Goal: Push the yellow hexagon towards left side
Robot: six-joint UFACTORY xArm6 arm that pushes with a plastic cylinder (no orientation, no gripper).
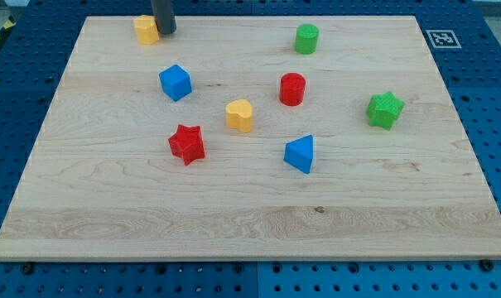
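Yellow hexagon [146,29] sits near the wooden board's [250,232] top edge, toward its top-left corner. My tip [166,31] presses against the hexagon's right side; it is a plain rod with no pincer to open or close, and it holds nothing. Right of and below the hexagon lie the blue cube [175,82], red star [186,144], yellow heart [240,115], red cylinder [292,88], blue triangular block [300,154], green cylinder [306,39] and green star [385,109].

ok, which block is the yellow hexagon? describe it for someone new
Start at the wooden board's top edge, near the view's top-left corner. The yellow hexagon sits there, with my tip against its right side. The other yellow block, a heart, lies mid-board.
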